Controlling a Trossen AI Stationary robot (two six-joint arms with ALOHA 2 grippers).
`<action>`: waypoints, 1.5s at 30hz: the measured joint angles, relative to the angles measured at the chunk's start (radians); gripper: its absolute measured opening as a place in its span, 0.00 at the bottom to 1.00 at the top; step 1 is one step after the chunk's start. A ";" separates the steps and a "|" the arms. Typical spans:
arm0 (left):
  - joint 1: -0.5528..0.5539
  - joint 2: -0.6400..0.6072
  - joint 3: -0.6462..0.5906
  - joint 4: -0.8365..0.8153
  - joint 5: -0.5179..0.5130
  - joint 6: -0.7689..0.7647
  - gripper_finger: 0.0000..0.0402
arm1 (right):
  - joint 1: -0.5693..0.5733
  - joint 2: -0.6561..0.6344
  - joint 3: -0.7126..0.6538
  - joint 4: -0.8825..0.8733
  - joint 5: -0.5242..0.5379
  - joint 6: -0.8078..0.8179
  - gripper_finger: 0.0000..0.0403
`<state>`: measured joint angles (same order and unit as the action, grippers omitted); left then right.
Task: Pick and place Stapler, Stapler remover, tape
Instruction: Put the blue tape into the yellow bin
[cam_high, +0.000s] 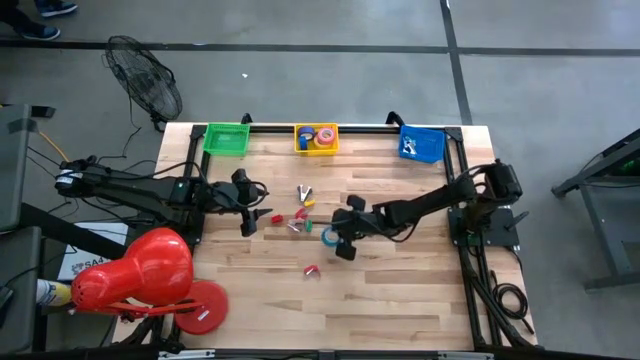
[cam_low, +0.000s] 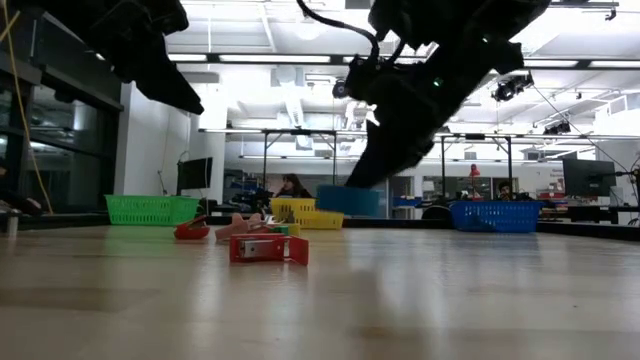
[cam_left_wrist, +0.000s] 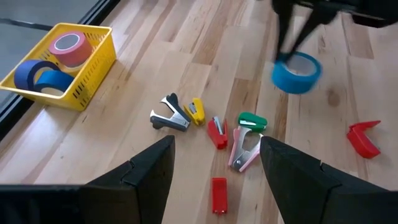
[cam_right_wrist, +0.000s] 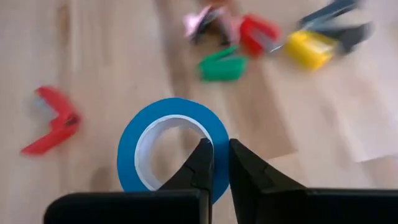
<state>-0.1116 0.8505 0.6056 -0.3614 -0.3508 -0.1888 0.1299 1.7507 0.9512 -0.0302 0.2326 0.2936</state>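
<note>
High view: the right gripper (cam_high: 331, 238) sits mid-surface, fingers clamped on the wall of a blue tape (cam_high: 328, 236); the left gripper (cam_high: 250, 218) waits nearby, fingers apart and empty. The yellow bin (cam_high: 316, 150) already holds tape rolls; the green bin (cam_high: 226, 139) looks empty. Low view: the blue tape (cam_low: 347, 200) appears raised off the surface (cam_low: 400, 300). Left wrist view: small staplers and removers (cam_left_wrist: 211, 127) lie loose, unsorted; a pink roll (cam_left_wrist: 69, 48) and a blue roll (cam_left_wrist: 43, 73) sit in the bin. Right wrist view: fingers (cam_right_wrist: 202, 163) pinch the tape's rim. Judgement: tape partly done, the rest outstanding.
</note>
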 joint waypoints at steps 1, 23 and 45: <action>0.000 0.000 0.000 0.000 0.000 0.000 0.58 | -0.009 -0.009 0.000 0.000 0.021 -0.013 0.04; 0.000 0.000 0.000 0.000 -0.116 -0.125 0.58 | -0.463 -0.106 0.003 0.277 0.110 -0.677 0.04; 0.000 0.000 0.000 0.000 -0.249 -0.263 0.58 | -0.683 0.154 0.464 -0.041 -0.219 -0.388 0.05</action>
<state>-0.1116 0.8505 0.6060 -0.3619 -0.5994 -0.4514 -0.5536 1.9048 1.4150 -0.0710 0.0134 -0.0941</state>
